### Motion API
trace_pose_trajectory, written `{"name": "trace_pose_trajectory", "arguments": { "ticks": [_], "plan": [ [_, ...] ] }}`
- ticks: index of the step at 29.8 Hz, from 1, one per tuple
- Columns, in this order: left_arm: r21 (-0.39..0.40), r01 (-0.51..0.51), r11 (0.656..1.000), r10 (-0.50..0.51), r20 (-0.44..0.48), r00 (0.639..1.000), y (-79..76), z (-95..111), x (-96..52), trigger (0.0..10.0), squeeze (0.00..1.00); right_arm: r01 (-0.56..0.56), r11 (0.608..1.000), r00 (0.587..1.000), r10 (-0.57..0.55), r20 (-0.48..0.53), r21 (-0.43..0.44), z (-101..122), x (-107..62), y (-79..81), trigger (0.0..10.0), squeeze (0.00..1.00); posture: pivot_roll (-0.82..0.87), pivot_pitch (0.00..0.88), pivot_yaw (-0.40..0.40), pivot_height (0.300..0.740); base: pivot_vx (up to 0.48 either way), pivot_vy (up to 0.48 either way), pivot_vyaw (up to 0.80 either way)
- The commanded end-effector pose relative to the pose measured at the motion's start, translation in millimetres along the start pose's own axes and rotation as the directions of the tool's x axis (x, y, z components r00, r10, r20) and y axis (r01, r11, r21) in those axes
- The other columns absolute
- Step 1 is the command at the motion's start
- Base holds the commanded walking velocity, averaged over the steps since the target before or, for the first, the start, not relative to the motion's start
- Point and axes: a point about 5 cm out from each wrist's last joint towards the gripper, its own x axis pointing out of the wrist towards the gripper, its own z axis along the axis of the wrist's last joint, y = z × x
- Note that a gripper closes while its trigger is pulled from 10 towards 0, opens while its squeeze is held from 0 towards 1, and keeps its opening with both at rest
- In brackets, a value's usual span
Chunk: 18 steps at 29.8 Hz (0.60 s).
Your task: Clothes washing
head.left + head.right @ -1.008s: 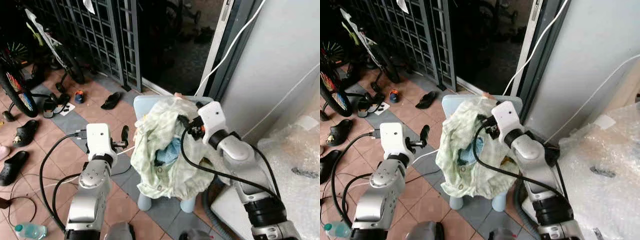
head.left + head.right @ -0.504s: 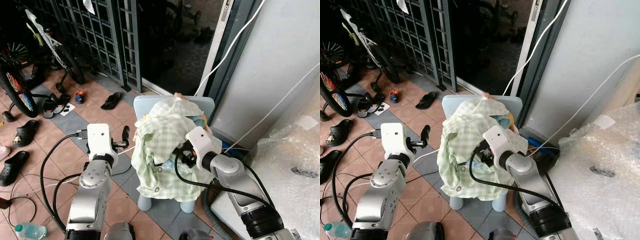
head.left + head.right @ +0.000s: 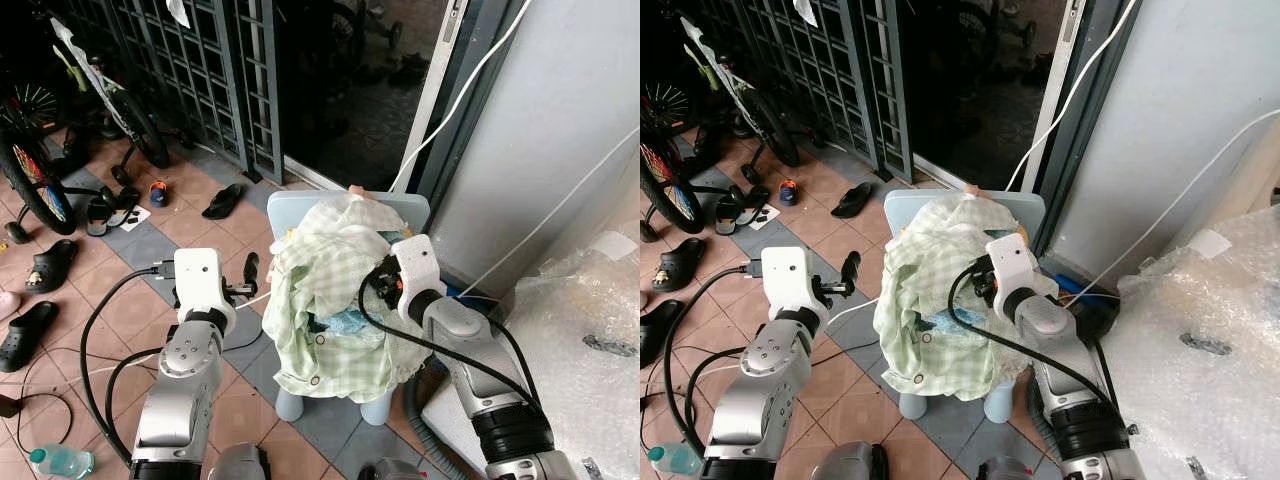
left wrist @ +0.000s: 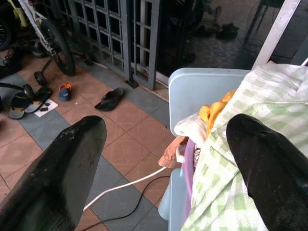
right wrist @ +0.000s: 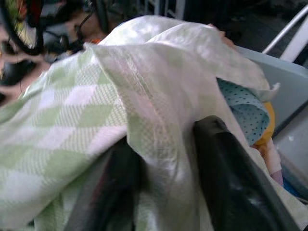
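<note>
Right gripper (image 5: 163,159) at frame centre, fingers pinching fold of green checked cloth (image 3: 330,270) heaped on blue chair (image 3: 300,208), likely for lifting. Left gripper (image 4: 163,159) beside pile, fingers spread, idle

Soft daylight fills the head pictures, and they look sharp. The open doorway behind the black metal gate (image 3: 190,70) is very dark. The grey wall (image 3: 560,110) is bright and the clear bubble wrap (image 3: 1210,330) shines a little. The green checked cloth (image 5: 72,110) looks blurry up close, and the far things there are smeared.
</note>
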Motion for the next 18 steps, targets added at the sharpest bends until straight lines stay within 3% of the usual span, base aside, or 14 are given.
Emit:
{"name": "trace_pose_trajectory", "arguments": {
  "ticks": [1, 7, 11, 13, 14, 17, 18],
  "plan": [
    [0.006, -0.004, 1.000, 0.004, 0.004, 1.000, 1.3, 2, -1.1, 10.0, 0.00, 0.035, 0.998, 0.998, -0.037, 0.058, 0.045, 13, 3.1, -4.2, 0.0, 0.00, -0.01, 0.017, 0.009, 0.740, 0.000, 0.000, 0.00],
    [0.008, 0.002, 1.000, -0.002, 0.007, 1.000, -0.6, 1, 1.4, 10.0, 0.00, 0.055, 0.986, 0.980, -0.083, 0.181, 0.157, 47, 12.4, -6.6, 0.0, 0.00, -0.01, 0.000, 0.012, 0.740, 0.000, 0.000, 0.00],
    [0.004, -0.002, 1.000, 0.002, 0.023, 1.000, -2.2, 3, 4.2, 10.0, 0.00, 0.069, 0.976, 0.943, -0.132, 0.307, 0.208, 81, 14.3, -17.8, 0.0, 0.00, -0.01, 0.000, 0.013, 0.740, 0.000, 0.000, 0.00],
    [0.001, -0.014, 1.000, 0.014, 0.033, 0.999, -2.1, 4, 5.2, 10.0, 0.00, 0.115, 0.968, 0.883, -0.202, 0.423, 0.221, 108, 7.4, -32.7, 0.0, 0.00, -0.02, 0.000, 0.013, 0.740, 0.000, 0.000, 0.00],
    [0.001, -0.014, 1.000, 0.014, 0.033, 0.999, -2.1, 4, 5.2, 10.0, 0.00, 0.115, 0.968, 0.883, -0.202, 0.423, 0.221, 108, 7.4, -32.7, 0.0, 0.00, -0.02, 0.000, 0.013, 0.740, 0.000, 0.000, 0.00],
    [0.006, -0.013, 1.000, 0.013, 0.045, 0.999, -2.1, 5, 8.3, 10.0, 0.00, 0.111, 0.961, 0.772, -0.245, 0.587, 0.255, 159, -8.8, -49.2, 0.0, 0.00, -0.03, 0.000, 0.021, 0.740, 0.000, 0.000, 0.00],
    [0.006, -0.013, 1.000, 0.013, 0.046, 0.999, -2.2, 5, 9.3, 10.0, 0.00, 0.107, 0.961, 0.759, -0.246, 0.603, 0.257, 165, -10.2, -50.5, 0.0, 0.00, -0.03, 0.000, 0.023, 0.740, 0.000, 0.000, 0.00]
  ]
}}
